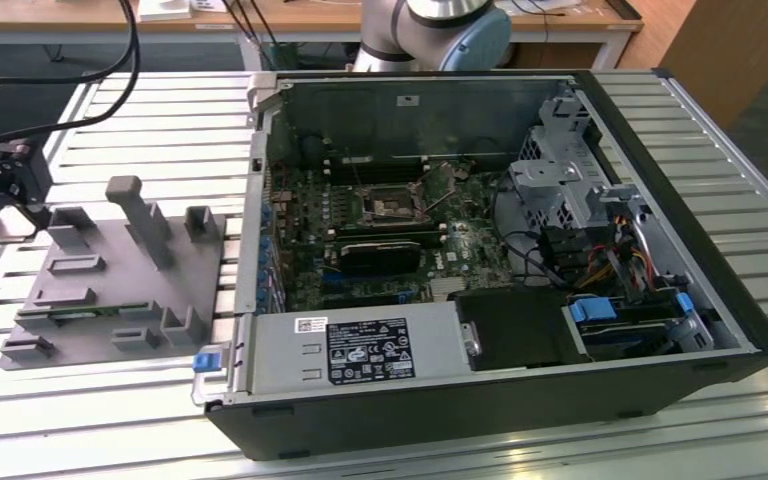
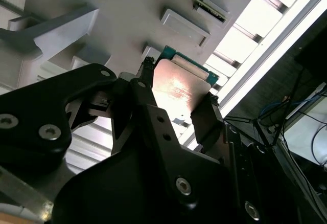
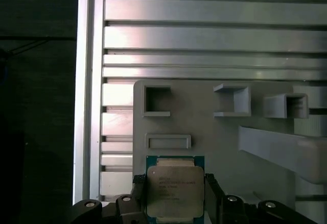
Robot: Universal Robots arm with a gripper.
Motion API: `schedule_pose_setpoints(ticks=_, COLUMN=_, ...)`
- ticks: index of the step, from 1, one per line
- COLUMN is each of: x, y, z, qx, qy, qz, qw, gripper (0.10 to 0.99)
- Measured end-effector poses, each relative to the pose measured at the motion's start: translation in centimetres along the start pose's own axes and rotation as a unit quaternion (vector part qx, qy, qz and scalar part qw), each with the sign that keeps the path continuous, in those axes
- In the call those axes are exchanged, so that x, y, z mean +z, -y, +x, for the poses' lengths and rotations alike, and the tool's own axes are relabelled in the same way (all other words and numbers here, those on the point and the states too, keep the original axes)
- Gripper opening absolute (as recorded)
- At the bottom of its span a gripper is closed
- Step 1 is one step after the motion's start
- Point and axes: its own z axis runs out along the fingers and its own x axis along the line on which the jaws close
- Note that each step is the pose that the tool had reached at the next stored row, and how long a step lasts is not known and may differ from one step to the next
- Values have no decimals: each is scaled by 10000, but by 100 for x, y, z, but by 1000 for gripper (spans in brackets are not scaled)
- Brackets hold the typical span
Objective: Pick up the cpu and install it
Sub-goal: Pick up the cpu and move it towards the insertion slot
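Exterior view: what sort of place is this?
Probably a robotics lab bench: an open computer case on a slatted metal table, a grey fixture plate beside it, the gripper holding the cpu.

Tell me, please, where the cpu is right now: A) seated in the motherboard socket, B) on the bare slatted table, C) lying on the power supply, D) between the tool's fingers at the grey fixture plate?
D: in both wrist views the tool grips the cpu by two opposite edges, with the grey fixture plate behind it.

The cpu (image 3: 175, 189) has a shiny metal top; the grey holder (image 3: 204, 127) looks matt plastic; the surface (image 3: 204, 35) is ribbed metal.
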Motion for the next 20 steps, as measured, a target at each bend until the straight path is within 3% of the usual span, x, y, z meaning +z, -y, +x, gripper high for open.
schedule_pose_setpoints(ticks=20, x=-155, y=-9, z=-3, qx=0, qy=1, qz=0, qw=10000, gripper=545)
